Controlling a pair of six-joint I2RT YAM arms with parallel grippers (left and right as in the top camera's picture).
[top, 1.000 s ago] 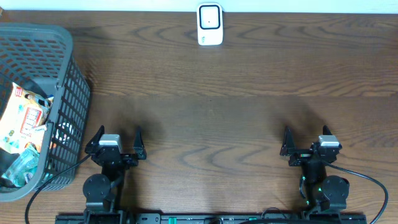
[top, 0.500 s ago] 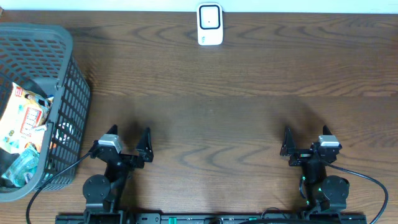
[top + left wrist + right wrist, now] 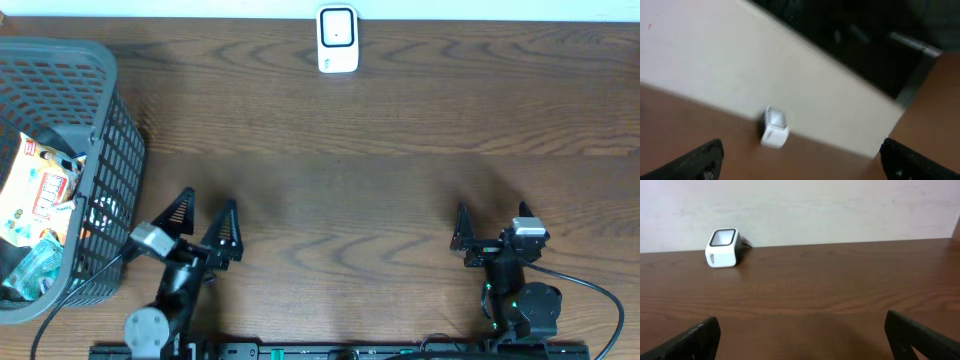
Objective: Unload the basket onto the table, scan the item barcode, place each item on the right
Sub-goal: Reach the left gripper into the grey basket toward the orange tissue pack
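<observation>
Down at the near edge, the left gripper [image 3: 210,198] has swung round since a second ago: it was squared up to the far wall, and now its arm is twisted over and the fingers angle across the surface [image 3: 380,160], with the body of the arm leaning toward the basket [image 3: 112,150]. Its jaws are spread wide with nothing between them, and its own camera gives a tilted, smeared picture (it looks to be mid-turn). The right gripper [image 3: 490,212] has not budged; it points straight ahead, also spread wide and empty.

A little further in, on the left side, sits the grey mesh basket. Inside lies the likely item, an orange-and-white snack packet [image 3: 35,190], resting flat against the basket's left side, with a green packet [image 3: 30,265] nearer the front corner. I can't make out a barcode on either from here.

What the next move seems to turn on is this: the snack packet lies to the left of the left gripper and slightly beyond it, on the other side of the basket wall, so the arm would have to go up and over the rim, not straight across. The packet's long axis runs roughly near to far, tipped a bit. The left arm is plainly the nearer one; the right is well apart from the basket.

Farthest off, the white barcode scanner [image 3: 338,38] stands at the back edge, about midway between the arms, its window facing up.
</observation>
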